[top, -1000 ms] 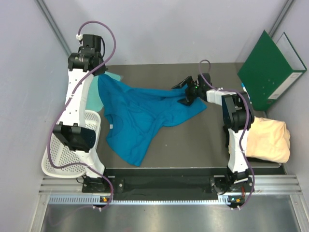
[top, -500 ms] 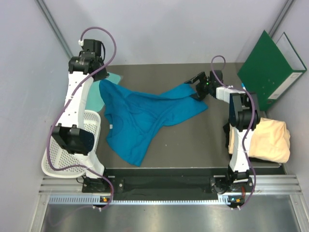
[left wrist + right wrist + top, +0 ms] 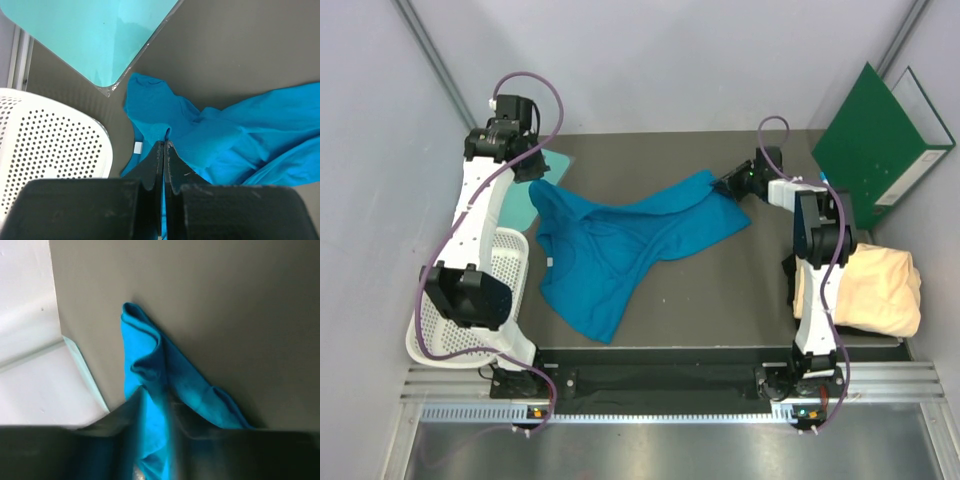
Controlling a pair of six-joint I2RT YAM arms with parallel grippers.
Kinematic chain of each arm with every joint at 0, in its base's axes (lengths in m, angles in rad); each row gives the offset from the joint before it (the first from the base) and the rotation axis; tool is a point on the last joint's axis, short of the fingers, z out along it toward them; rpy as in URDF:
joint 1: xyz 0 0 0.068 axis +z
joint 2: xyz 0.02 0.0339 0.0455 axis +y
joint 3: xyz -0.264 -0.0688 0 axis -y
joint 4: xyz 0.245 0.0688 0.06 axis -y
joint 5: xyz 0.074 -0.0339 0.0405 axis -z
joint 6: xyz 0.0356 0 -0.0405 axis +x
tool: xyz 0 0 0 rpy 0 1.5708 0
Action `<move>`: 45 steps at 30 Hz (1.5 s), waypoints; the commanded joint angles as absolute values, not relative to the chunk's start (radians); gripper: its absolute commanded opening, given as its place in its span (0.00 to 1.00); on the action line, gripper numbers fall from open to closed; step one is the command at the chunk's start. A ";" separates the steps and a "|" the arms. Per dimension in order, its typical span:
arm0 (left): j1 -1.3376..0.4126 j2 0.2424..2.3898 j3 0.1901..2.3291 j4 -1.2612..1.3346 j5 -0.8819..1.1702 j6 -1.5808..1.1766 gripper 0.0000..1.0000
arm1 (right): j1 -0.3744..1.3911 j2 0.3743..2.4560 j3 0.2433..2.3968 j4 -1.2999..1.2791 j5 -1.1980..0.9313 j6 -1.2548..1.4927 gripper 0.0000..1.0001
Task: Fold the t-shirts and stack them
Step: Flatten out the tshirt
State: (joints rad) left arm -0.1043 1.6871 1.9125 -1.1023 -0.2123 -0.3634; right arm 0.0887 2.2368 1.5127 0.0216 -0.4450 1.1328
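The bright blue t-shirt (image 3: 620,240) lies crumpled and half spread on the dark table (image 3: 720,290). My left gripper (image 3: 534,182) is shut on its far left corner; in the left wrist view a thin fold of blue cloth (image 3: 225,145) is pinched between the closed fingers (image 3: 164,146). My right gripper (image 3: 728,186) is shut on the shirt's far right edge, and the blue cloth (image 3: 145,350) runs between its blurred fingers (image 3: 155,402). The cream-yellow t-shirt (image 3: 880,290) sits as a bundle at the right edge, behind the right arm.
A teal board (image 3: 516,208) (image 3: 95,35) lies flat under the left arm. A white mesh basket (image 3: 445,325) (image 3: 50,150) stands at the near left. A green folder (image 3: 875,140) leans at the far right corner. Walls close in on both sides.
My right gripper has slid right along the far side and closed from wide open onto the shirt's edge. The left arm has shifted slightly, still holding its corner.
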 commanded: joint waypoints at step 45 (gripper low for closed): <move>-0.100 1.402 2.293 -0.942 -0.052 -0.347 0.00 | 0.150 0.967 1.629 -0.612 -0.035 0.344 0.00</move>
State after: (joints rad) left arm -0.1043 1.4441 2.2124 -0.9375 -0.0910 -0.3614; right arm 0.1436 1.0328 1.6100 -0.5758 -0.0498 0.3637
